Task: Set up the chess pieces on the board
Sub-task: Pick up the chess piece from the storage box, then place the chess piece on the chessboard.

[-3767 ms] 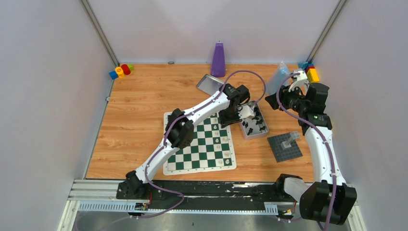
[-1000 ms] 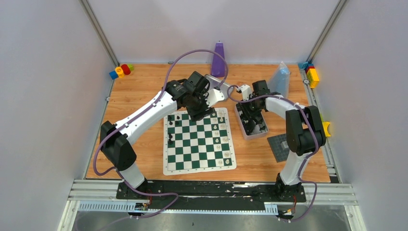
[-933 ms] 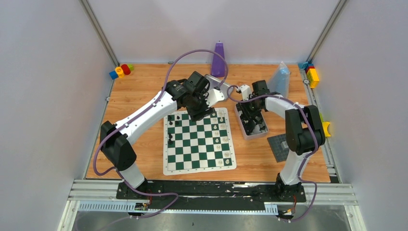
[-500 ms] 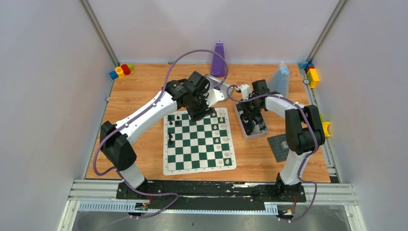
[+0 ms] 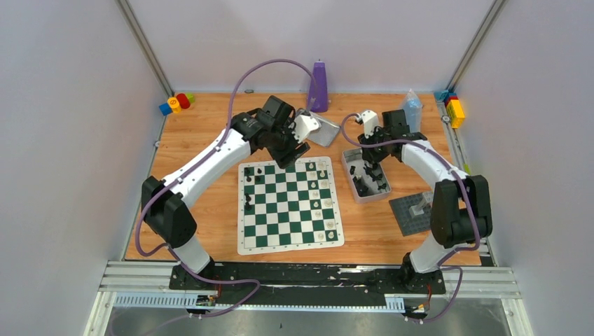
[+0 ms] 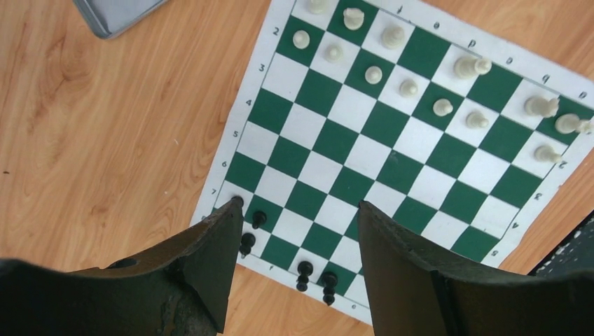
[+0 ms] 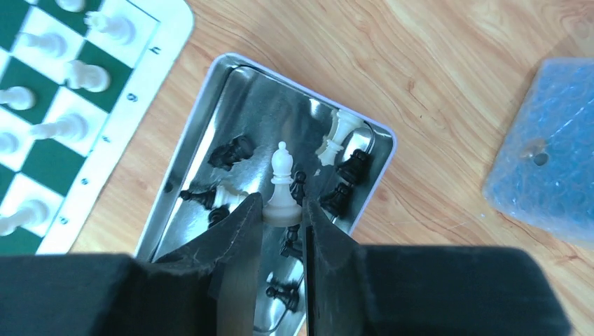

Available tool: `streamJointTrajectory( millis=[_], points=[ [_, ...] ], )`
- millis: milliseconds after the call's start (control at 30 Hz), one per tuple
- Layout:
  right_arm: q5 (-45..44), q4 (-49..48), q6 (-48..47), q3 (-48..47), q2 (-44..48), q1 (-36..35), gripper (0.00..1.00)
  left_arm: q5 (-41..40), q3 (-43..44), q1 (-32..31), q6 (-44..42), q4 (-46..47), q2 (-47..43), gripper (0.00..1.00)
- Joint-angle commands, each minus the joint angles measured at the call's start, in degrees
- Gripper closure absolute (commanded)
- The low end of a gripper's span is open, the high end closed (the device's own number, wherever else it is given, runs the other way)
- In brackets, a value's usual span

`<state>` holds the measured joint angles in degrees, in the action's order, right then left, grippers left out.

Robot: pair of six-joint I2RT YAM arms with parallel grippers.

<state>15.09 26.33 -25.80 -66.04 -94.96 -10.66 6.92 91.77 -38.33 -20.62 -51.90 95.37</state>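
Note:
The green-and-white board [image 5: 291,210] lies mid-table, with cream-white pieces [image 5: 323,203] along its right side and a few black pieces [image 5: 246,203] at its left. My left gripper [image 5: 287,152] hovers over the board's far edge. In the left wrist view it [image 6: 300,204] is open and empty, with black pieces [image 6: 304,274] below it. My right gripper [image 5: 364,166] hangs over the silver tin [image 5: 367,199]. In the right wrist view it [image 7: 282,210] is shut on the base of a white bishop [image 7: 281,168], above the tin [image 7: 273,112] that holds several black pieces [image 7: 235,149].
The tin's lid [image 5: 319,129] and a purple bottle [image 5: 319,87] are behind the board. A blue bubble-wrap bag [image 5: 408,110] lies at back right, also in the right wrist view [image 7: 553,154]. A dark studded baseplate [image 5: 415,212] sits right of the tin. Coloured blocks [image 5: 176,103] are in the back corners.
My left gripper has lifted off the board's far edge and drawn back to the left, empty. My right gripper has risen out of the tin with the white bishop in it.

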Motion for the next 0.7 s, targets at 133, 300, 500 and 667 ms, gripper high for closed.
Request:
streamJointTrajectory(
  millis=[133, 300, 500, 667],
  points=[
    [20.4, 1.6, 1.2, 1.8, 14.0, 0.2, 0.87, 16.0, 2.3, 4.6, 10.5, 8.5, -4.6, 0.28],
    [30.4, 1.3, 3.1, 0.9, 18.2, -1.5, 0.86, 30.4, 6.1, 6.4, 19.1, 11.6, -1.5, 0.29],
    [34.8, 0.9, 6.0, -1.6, 19.0, -4.0, 0.86, 42.9, 7.4, 8.3, 33.4, 19.7, 2.8, 0.32],
    [35.3, -1.5, 8.8, -1.4, 19.9, -5.2, 0.86, 49.0, 7.6, 8.9, 42.3, 25.9, 5.6, 0.33]
  ],
)
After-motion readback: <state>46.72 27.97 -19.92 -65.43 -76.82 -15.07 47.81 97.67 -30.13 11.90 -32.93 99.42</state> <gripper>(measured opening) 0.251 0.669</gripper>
